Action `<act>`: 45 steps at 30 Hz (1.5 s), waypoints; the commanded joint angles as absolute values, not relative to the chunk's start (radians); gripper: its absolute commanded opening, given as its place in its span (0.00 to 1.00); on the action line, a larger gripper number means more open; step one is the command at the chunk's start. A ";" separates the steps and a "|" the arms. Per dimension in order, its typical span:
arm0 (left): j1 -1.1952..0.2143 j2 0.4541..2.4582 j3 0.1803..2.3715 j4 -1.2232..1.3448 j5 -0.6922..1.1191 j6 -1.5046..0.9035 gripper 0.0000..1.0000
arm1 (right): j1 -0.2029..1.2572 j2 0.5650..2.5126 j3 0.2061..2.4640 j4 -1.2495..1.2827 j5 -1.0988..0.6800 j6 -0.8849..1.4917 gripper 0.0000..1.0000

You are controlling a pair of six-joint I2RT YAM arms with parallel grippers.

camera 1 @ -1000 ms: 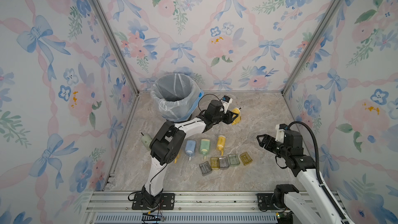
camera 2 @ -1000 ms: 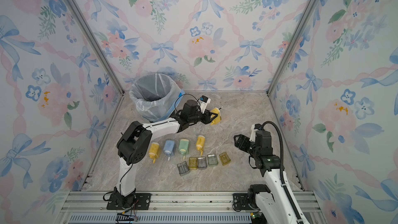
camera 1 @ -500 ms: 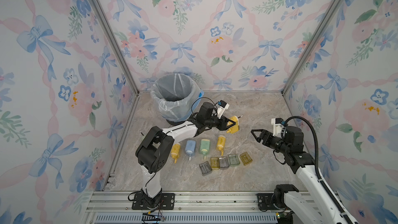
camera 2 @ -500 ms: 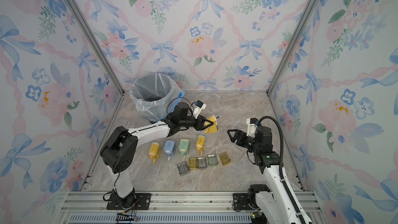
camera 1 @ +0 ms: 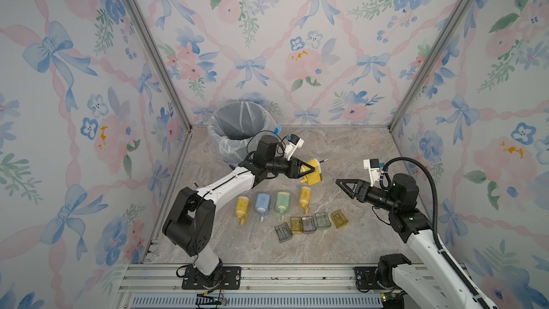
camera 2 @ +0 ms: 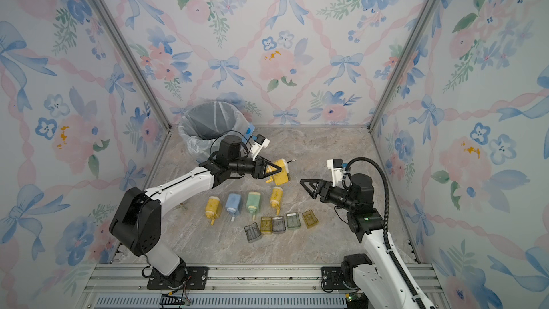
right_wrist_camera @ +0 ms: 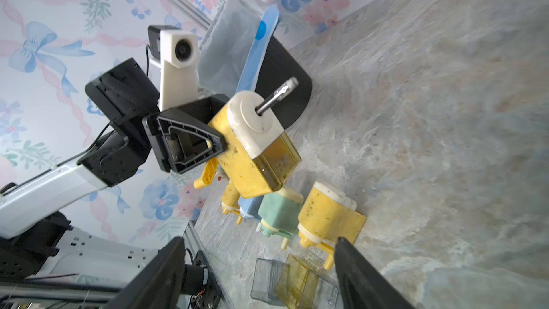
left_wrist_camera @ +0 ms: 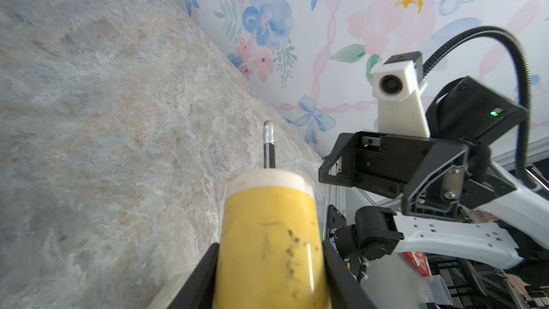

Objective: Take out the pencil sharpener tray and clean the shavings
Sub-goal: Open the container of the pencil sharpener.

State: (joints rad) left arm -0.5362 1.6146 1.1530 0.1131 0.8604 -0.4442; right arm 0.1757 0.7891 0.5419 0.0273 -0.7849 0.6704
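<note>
The left gripper (camera 1: 311,170) is clamping the yellow sharpener (right_wrist_camera: 252,170) — right wrist view, unlike left, is showing its tray (right_wrist_camera: 280,159); the right gripper (camera 1: 339,181) is gaping, empty.

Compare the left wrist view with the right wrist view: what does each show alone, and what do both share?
Only the left wrist view: the right arm. Only the right wrist view: the lined bin, a row of sharpeners on the table, loose trays, and the shavings tray seated in the held yellow sharpener. Both: that sharpener shut in the left claw, a pencil poking out.
</note>
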 commanded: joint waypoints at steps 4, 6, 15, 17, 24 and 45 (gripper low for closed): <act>-0.484 1.482 1.103 0.095 1.028 -0.474 0.00 | 0.299 0.825 0.642 0.013 -0.819 0.632 0.76; -0.467 1.448 1.081 0.087 1.051 -0.460 0.00 | 0.344 0.845 0.676 -0.004 -0.818 0.591 0.76; -0.446 1.305 0.979 0.082 1.163 -0.404 0.00 | 0.486 0.912 0.808 -0.145 -0.817 0.457 0.73; -0.447 1.274 0.971 0.081 1.192 -0.395 0.00 | 0.490 0.915 0.822 -0.161 -0.820 0.444 0.72; -0.452 1.178 0.956 0.083 1.250 -0.377 0.00 | 0.536 0.938 0.888 -0.211 -0.838 0.407 0.71; -0.498 1.119 0.970 0.081 1.280 -0.410 0.00 | 0.711 0.979 0.970 -0.246 -0.735 0.333 0.66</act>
